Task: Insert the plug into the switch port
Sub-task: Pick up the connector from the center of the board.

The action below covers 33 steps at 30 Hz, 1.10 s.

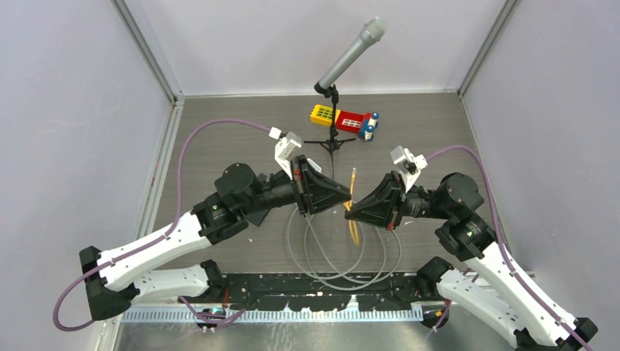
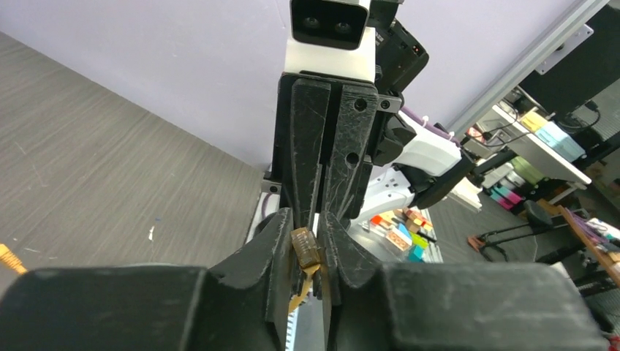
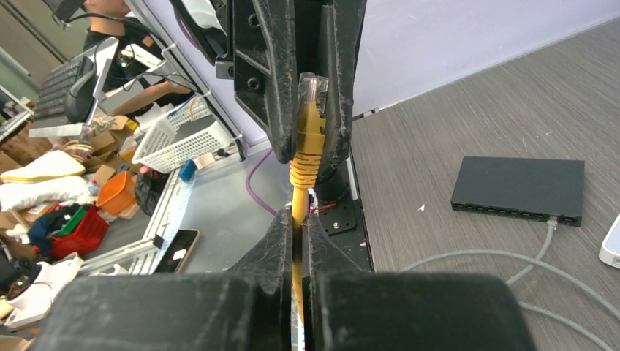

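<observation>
— What does the left pincer (image 2: 307,219) have?
— It is clenched on the clear plug (image 3: 311,88), a pad on each side. The right pincer (image 3: 300,219) faces it tip to tip and pinches the yellow cable (image 3: 298,194) just behind the plug's boot.
— And the switch (image 3: 519,189)?
— Flat on the table, off to the right pincer's right, with a gray cable (image 3: 545,234) in one port. Its markings are too small to read.
— Containers?
— A white basket (image 3: 183,142) off to that pincer's left; I can't make out its contents.
</observation>
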### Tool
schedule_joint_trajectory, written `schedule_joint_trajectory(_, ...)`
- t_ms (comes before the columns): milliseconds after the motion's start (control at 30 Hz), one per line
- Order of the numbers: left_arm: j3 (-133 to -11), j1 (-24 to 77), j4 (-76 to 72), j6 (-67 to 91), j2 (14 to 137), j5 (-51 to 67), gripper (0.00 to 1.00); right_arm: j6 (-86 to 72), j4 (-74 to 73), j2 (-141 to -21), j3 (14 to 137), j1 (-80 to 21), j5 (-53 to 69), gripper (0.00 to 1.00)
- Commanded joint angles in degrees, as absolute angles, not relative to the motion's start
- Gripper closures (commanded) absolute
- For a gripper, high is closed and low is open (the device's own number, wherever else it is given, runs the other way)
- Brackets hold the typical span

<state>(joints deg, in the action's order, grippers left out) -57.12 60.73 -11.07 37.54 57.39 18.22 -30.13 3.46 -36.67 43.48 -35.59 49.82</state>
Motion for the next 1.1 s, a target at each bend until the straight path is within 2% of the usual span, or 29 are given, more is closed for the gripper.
schedule_joint_trajectory(0, -59.2, 60.7, -14.6, 38.6, 57.7, 20.4, 0.89, -29.3, 5.3, -36.4, 44.0, -36.0, 49.6, 0.99)
schedule_joint_trajectory(67, -59.2, 60.7, -14.1, 38.8, 57.7, 20.2, 0.99, -27.9, 3.1, -36.2, 44.5, -36.0, 48.6, 1.0)
schedule_joint_trajectory(267, -58.9, 60.7, -11.6, 38.4, 56.7, 17.4, 1.0, -23.9, -4.1, -34.4, 45.9, -36.0, 44.7, 0.84)
schedule_joint_trajectory(400, -58.2, 60.7, -9.9, 38.3, 55.3, 12.2, 1.0, -21.5, -7.9, -32.9, 46.1, -36.0, 41.4, 0.57)
schedule_joint_trajectory(500, -57.6, 60.7, -8.3, 38.4, 54.0, 6.5, 1.0, -18.3, -11.1, -32.5, 46.4, -36.0, 38.1, 0.46)
schedule_joint_trajectory(700, -57.2, 60.7, -7.0, 40.0, 53.3, -4.1, 1.0, -11.8, -9.3, -31.4, 44.1, -36.0, 30.7, 0.41)
schedule_joint_trajectory(1067, -58.2, 60.9, -6.5, 41.5, 56.5, -5.3, 1.0, -11.0, 1.9, -37.4, 45.5, -36.0, 29.6, 0.39)
